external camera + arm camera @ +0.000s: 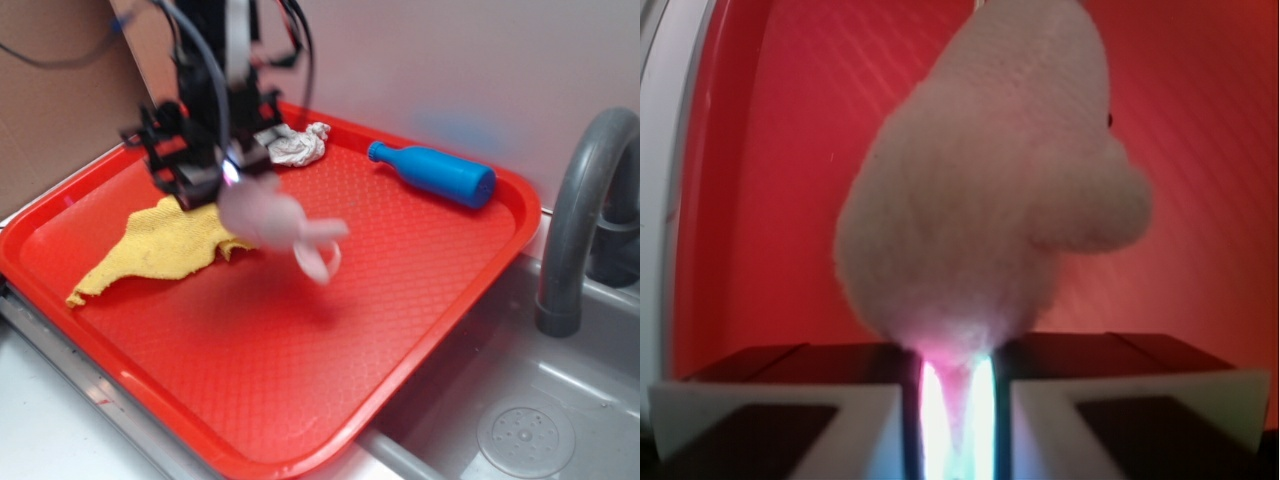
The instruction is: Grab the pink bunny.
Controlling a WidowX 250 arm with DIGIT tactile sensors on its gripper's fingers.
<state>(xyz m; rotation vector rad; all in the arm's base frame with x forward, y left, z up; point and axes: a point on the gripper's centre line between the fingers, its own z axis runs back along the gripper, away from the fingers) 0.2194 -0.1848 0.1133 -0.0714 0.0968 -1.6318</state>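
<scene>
The pink bunny [262, 213] hangs in the air above the red tray [250, 400], blurred by motion, with its thin white loop [322, 260] dangling below right. My gripper [232, 178] is shut on one end of it, up at the tray's back left. In the wrist view the pale plush of the pink bunny [985, 190] fills the middle of the frame. A narrow pinch of it runs down between my two closed fingers, where my gripper [955, 385] glows with light. The tray's ribbed floor shows behind.
A yellow cloth [165, 245] lies on the tray's left side under my arm. A crumpled white paper wad [298, 145] sits at the back. A blue bottle [432, 172] lies at the back right. A grey sink [530, 420] and faucet [580, 200] are right of the tray.
</scene>
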